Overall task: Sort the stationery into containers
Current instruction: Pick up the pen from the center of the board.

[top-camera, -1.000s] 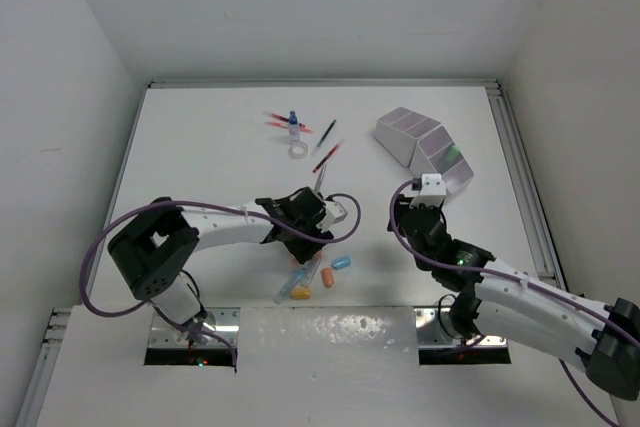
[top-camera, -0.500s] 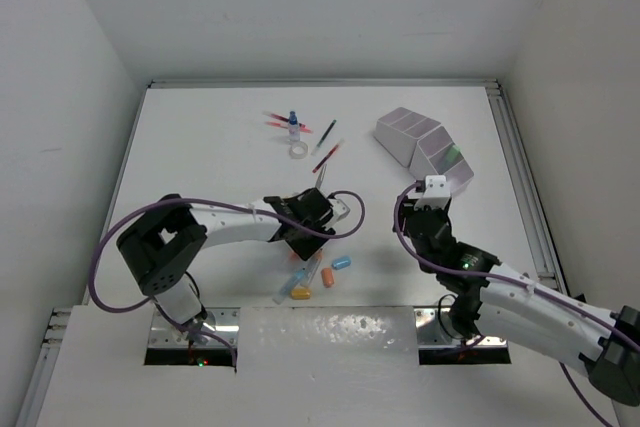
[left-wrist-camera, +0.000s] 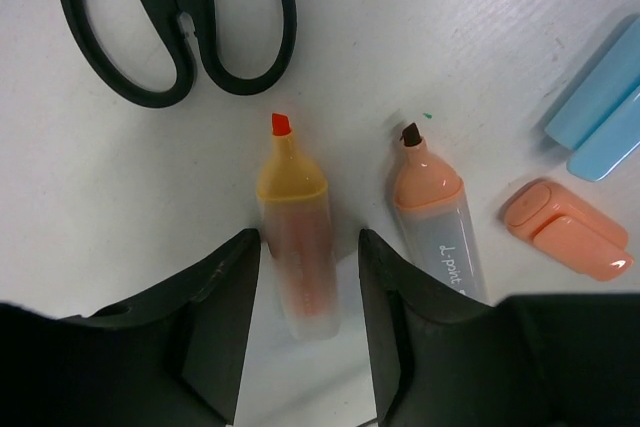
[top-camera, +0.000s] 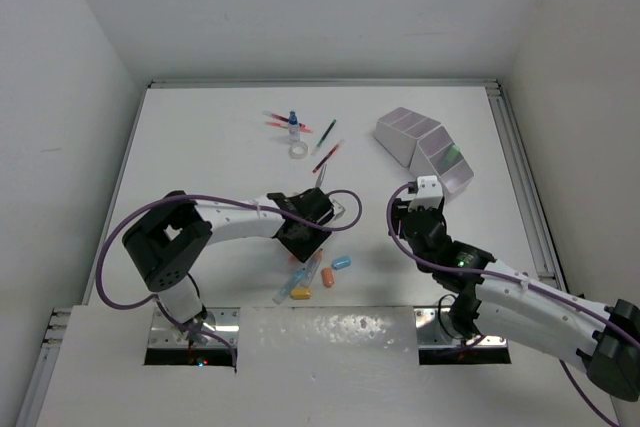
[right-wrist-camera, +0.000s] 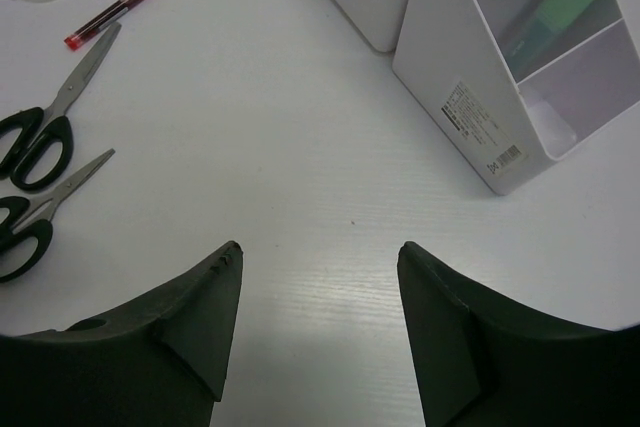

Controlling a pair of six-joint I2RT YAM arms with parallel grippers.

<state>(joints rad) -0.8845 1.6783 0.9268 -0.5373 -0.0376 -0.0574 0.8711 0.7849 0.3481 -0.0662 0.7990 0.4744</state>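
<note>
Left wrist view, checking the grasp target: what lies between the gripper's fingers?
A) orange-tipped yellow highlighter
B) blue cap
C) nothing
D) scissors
A: the orange-tipped yellow highlighter lies between the left gripper fingers; the scissors lie beyond them.

Yellow-orange highlighter (left-wrist-camera: 295, 247) is showing a red tip; peach highlighter (left-wrist-camera: 437, 222), at its 3 o'clock, a dark tip; scissors (left-wrist-camera: 175, 22) are showing black handles

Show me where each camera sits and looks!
Top external: above, behind the arms, facing down on the table; both show.
Left wrist: on the left arm, facing down past the left pincer at an orange highlighter.
Right wrist: on the right arm, facing past the right pincer toward the organiser.
Shared: top sees the organiser too.
</note>
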